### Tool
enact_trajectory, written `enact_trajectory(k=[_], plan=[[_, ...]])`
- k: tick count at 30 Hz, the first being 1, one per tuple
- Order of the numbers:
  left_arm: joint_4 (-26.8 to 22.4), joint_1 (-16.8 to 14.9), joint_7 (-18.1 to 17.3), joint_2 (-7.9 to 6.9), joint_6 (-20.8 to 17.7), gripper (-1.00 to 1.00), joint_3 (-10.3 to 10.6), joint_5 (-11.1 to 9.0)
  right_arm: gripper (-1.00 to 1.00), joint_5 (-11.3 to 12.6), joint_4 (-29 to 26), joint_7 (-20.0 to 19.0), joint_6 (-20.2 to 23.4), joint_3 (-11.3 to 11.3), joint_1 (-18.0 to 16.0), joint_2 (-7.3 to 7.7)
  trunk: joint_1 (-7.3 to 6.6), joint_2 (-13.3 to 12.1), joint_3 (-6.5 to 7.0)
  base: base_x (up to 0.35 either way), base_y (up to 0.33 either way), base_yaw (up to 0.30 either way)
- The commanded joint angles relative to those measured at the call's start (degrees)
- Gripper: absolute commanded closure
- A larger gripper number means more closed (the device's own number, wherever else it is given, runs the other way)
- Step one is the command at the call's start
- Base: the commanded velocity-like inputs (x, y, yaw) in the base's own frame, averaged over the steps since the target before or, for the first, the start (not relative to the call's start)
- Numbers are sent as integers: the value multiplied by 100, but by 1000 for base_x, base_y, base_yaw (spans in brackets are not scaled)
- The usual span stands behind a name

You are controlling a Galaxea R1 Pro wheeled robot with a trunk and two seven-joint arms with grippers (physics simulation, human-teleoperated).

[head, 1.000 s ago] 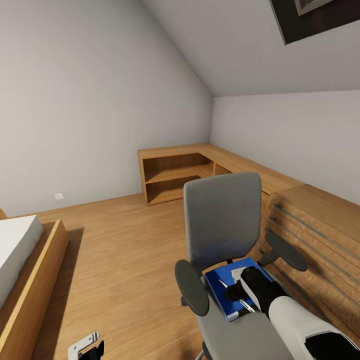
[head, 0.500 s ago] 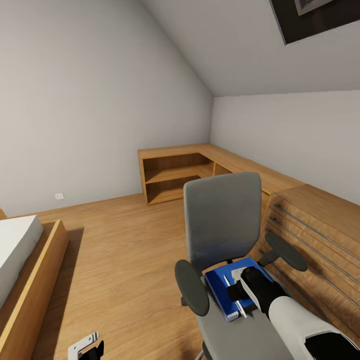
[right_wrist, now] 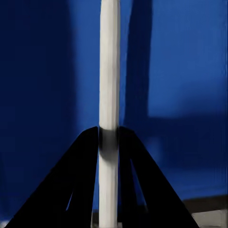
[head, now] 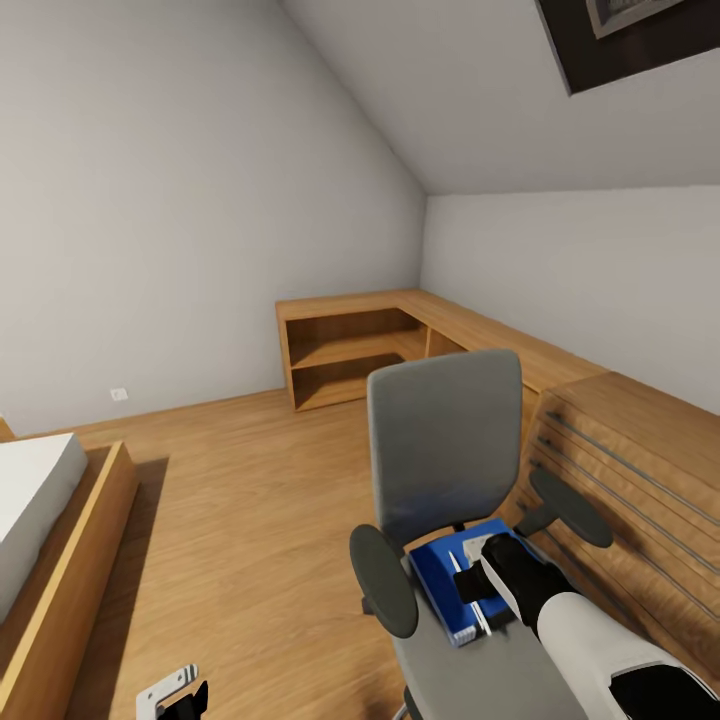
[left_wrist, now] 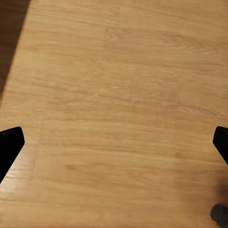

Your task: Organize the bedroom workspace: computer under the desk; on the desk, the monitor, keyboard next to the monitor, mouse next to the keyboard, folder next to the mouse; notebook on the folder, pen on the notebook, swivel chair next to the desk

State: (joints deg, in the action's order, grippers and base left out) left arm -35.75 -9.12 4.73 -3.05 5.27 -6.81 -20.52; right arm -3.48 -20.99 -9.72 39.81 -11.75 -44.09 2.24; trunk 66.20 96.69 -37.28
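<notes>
Right gripper: both black fingers pressed against the pen, one on each side, clamped on it; in the head view the gripper sits over the chair seat, above the folder.
Pen: one thin white stick, held upright between the fingers in the right wrist view, running across the blue folder behind it; whether it touches the folder I cannot tell. In the head view it shows as a pale sliver just beyond the gripper.
Left gripper: two black fingertips at opposite edges of the wrist view, spread wide, nothing between them, bare wooden floor below. In the head view, part of the left arm's end hangs low over the floor, well left of the chair.
Folder: one, bright blue with a white edge, flat on the seat of the swivel chair.
Swivel chair: one, grey back upright, two round dark armrests either side of the folder.
Wooden shelf unit: one, in the corner beyond the chair.
Drawer chest: one, light wood, just right of the chair.
Bed: one, wooden frame, far left of the chair.
</notes>
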Motion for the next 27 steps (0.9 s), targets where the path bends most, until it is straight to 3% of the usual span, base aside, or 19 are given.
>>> enact_trajectory(k=[1, 14, 21, 27], plan=[[-1, -2, 15, -2, 18, -100, 14, -57, 100, -30, -10, -39, 27, -22, -1, 4, -23, -39, 13, 0, 0, 0], [4, -2, 14, -2, 18, -100, 21, -64, 100, -30, -10, -39, 29, -26, -1, -3, -309, -560, 246, 0, 0, 0], [105, -2, 3, -10, 35, -100, 21, -56, 100, -17, -24, -37, 89, 1, -1, 3, -309, -560, 246, 0, 0, 0], [295, -2, 2, -11, 285, -100, 39, -49, 100, -13, -40, -31, 151, 12, -2, 4, -309, -560, 246, -90, 0, 0]])
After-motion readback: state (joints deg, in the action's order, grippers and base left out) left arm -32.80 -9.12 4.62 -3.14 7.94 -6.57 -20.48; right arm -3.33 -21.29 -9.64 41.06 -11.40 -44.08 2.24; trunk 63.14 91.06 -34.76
